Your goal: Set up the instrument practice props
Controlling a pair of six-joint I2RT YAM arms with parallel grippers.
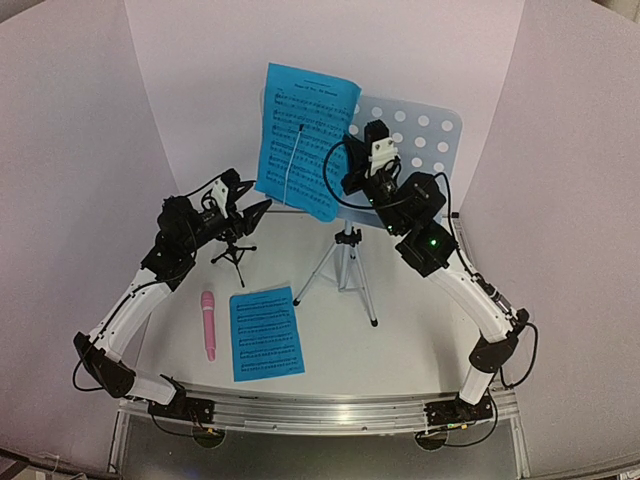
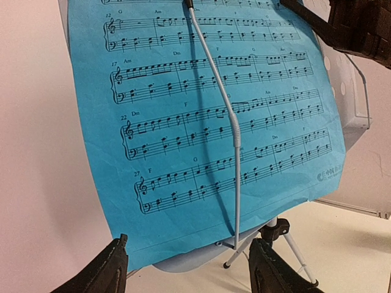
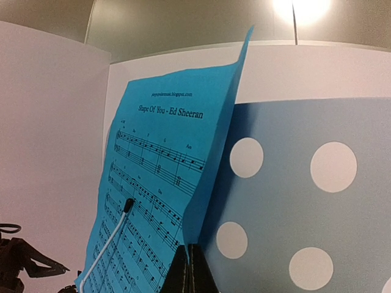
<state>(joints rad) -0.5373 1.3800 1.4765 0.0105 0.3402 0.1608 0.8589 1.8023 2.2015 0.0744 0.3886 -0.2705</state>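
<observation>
White table (image 1: 400,345), blue sheet-music page (image 1: 300,130) on perforated desk (image 3: 275,201), right tool (image 3: 189,264) pinching it, left tool (image 2: 188,249) wide

- Top view: bright, even light; soft shadows fall below the tripod legs (image 1: 348,262) onto the table (image 1: 420,330); straight edges bow near the frame borders.
- Left wrist: print on the blue page (image 2: 183,91) is sharp; the wire clip (image 2: 237,183) throws a dark shadow across it.
- Right wrist: the ceiling lamp (image 3: 302,7) is blown out, with glare at the top.

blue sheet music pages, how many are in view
2. One page stands on the music-stand desk; the other page lies flat on the table beside the pink microphone. Any stacked underneath would be hidden.
</observation>
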